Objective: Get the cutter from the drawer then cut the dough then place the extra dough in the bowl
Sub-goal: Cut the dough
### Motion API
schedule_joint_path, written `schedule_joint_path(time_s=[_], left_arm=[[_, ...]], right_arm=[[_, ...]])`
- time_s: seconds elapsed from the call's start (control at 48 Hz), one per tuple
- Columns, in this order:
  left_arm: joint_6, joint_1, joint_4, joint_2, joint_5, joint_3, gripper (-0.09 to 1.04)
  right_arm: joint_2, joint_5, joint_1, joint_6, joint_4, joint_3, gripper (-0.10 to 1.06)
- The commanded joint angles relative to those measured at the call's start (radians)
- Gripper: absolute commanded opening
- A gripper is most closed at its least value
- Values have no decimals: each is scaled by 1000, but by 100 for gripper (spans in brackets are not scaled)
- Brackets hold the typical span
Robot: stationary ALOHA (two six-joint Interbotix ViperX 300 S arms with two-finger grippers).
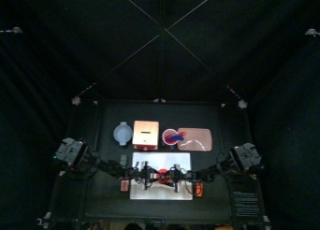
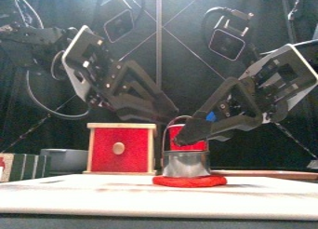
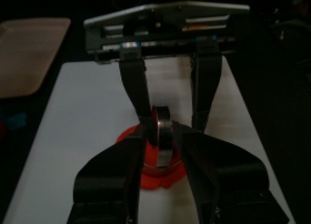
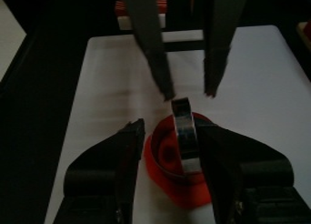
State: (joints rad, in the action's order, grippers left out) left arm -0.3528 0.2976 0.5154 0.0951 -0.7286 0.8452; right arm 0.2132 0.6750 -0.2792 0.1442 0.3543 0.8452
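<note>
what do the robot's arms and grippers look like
The left arm and right arm are black, built of boxy links with pale edging. The left gripper and right gripper each have two long black jaws that widen toward the wrist; a silver cross-plate spans the right one.

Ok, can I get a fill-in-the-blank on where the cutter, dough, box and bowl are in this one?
The metal cutter stands on the red ____.
The dough lies on the white ____.
The wooden box has a ____ drawer front.
In the top view, the bowl sits just ____ of that box.
Missing words: dough; cutting board; red; left.
</note>
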Motion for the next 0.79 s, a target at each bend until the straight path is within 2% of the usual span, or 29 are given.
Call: schedule_joint_path(time_s=[0.021,0.167,0.271,0.521,0.792], left_arm=[[5,-5,2,-41,-41,32,70],[6,5,28,0,-44,32,66],[6,8,40,54,-43,20,62],[6,9,43,153,-41,-25,55],[2,2,43,201,-11,-46,53]], right_arm=[[-54,-46,38,-2,-28,-18,79],[-100,-150,78,-8,-67,-28,79],[-147,-256,91,-11,-91,-40,79],[-221,-522,94,-12,-98,-84,79],[-210,-646,112,-14,-121,-147,79]])
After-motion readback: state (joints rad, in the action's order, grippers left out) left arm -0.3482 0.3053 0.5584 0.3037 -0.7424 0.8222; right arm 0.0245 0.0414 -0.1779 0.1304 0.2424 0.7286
